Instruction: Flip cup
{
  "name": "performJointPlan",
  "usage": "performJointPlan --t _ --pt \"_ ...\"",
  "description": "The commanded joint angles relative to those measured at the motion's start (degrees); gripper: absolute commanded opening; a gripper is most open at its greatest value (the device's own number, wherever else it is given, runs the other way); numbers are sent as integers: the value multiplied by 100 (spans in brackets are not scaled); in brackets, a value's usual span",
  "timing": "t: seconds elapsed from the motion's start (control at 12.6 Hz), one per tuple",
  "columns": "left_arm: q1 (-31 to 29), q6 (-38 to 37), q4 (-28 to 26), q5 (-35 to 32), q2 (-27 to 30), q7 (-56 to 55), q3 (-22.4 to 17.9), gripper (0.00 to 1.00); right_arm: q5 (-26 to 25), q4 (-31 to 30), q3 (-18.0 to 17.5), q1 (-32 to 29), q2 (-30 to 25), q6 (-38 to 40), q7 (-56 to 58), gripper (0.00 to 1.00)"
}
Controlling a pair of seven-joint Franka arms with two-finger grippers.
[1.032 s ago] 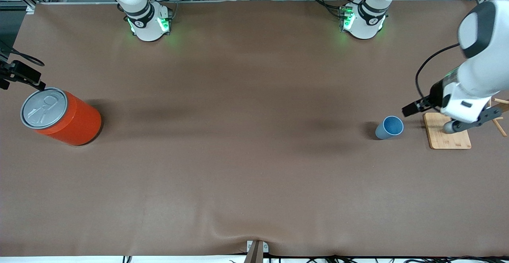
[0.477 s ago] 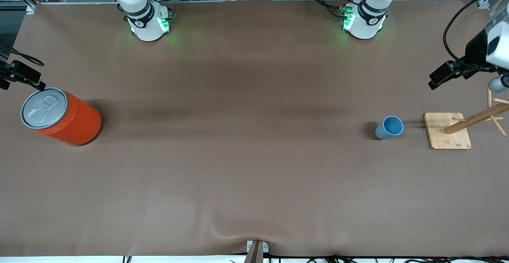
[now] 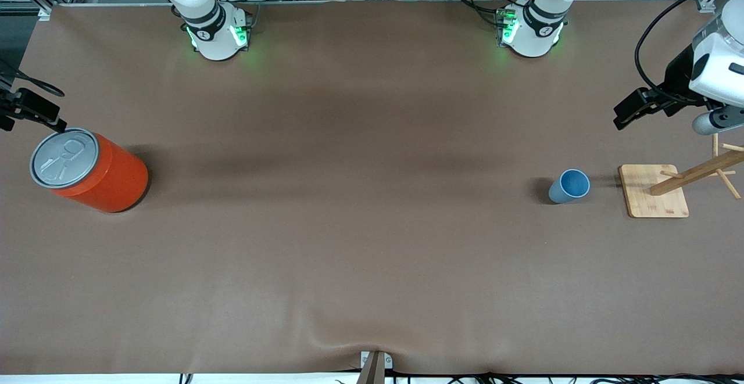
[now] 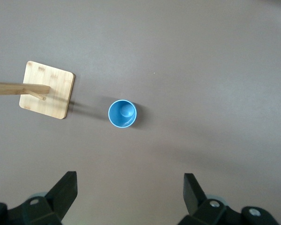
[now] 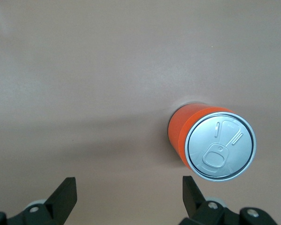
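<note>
The light-blue cup (image 3: 569,186) stands upright on the table, mouth up, toward the left arm's end. In the left wrist view the cup (image 4: 122,114) shows its darker blue inside from above. My left gripper (image 4: 129,190) is open and empty, high over the table beside the cup and apart from it. In the front view the left hand (image 3: 716,96) hangs at the table's edge, above the wooden stand. My right gripper (image 5: 129,192) is open and empty, waiting high over the table beside the orange can (image 5: 210,140).
A wooden stand with a square base (image 3: 654,191) and a pegged post (image 3: 691,173) sits beside the cup, closer to the table's end. The big orange can (image 3: 87,169) with a grey pull-tab lid stands at the right arm's end.
My left gripper has risen and drawn away from beside the cup and over the stand's base toward the table's edge. The cup and the right arm have not moved.
</note>
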State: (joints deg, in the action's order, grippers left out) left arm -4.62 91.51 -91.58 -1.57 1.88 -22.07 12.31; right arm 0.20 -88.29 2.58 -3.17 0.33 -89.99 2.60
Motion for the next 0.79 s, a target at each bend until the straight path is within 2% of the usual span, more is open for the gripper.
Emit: performJointPlan --t 0.0,0.24,0.32,0.48,0.71 --pt "-39 8 131 7 67 142 43 100 94 -39 -30 -52 -68 25 -75 100" --pt "-47 8 289 -2 32 238 -26 100 94 -48 -30 -52 -68 25 -75 100" --pt "-13 -19 499 16 -47 665 -158 100 94 -39 -30 -52 -77 34 -75 100" --pt "302 -176 536 69 -47 950 -632 100 112 -48 -47 -35 -85 43 -93 100" --pt "374 -405 693 112 -47 968 -774 100 541 -92 -38 -52 -120 69 -67 100"
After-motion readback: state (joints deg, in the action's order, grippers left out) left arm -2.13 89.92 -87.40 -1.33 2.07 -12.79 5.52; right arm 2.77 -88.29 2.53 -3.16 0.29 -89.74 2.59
